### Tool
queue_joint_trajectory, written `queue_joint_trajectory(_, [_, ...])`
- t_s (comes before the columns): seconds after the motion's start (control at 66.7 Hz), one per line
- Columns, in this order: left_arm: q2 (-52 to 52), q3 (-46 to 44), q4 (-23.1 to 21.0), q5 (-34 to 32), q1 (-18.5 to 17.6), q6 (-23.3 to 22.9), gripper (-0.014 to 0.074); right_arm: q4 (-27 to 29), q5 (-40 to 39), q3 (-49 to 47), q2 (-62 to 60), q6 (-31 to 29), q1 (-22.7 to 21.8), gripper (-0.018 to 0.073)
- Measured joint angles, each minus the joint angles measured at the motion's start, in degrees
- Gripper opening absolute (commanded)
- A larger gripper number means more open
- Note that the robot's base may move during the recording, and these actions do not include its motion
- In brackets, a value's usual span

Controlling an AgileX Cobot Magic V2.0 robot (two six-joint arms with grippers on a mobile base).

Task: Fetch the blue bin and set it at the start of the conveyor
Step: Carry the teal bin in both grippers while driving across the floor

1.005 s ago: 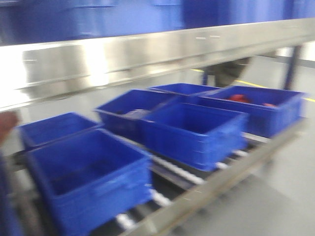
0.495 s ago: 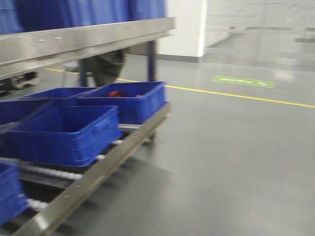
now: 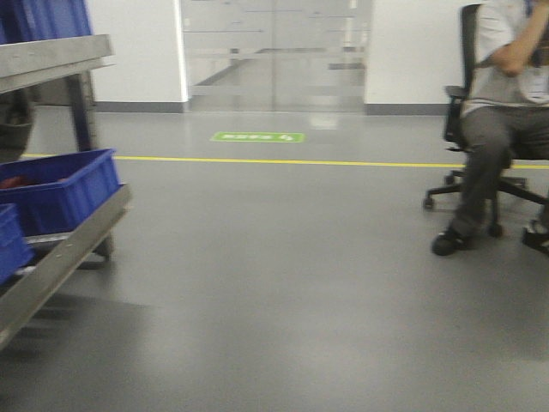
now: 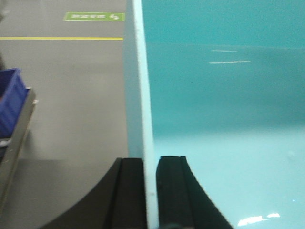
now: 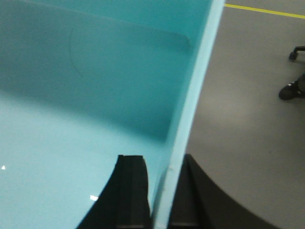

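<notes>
The blue bin [image 4: 224,119] is a light cyan tub that fills the left wrist view, and its inside [image 5: 81,109] fills the right wrist view. My left gripper [image 4: 151,164] is shut on the bin's left rim, one black finger outside and one inside. My right gripper [image 5: 163,164] is shut on the bin's right rim in the same way. The bin is held off the grey floor between both arms. The bin looks empty inside. The conveyor start is out of view.
A steel roller rack [image 3: 60,249] with dark royal-blue bins [image 3: 60,184] stands at the left, and it also shows in the left wrist view [image 4: 12,138]. A seated person on an office chair [image 3: 502,129] is at the right. A yellow floor line [image 3: 300,161] and glass doors [image 3: 274,51] lie ahead.
The front view has swung right: the rack and dark blue bins slid off to the left edge, and open floor, doors and the seated person came into view.
</notes>
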Motion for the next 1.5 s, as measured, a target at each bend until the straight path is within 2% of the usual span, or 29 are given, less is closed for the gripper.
queue_joint_trajectory(1.5, [-0.10,0.00,0.00,-0.04,0.00,0.00,-0.0111,0.11,0.11,0.00,0.00,0.00,0.00,-0.0153])
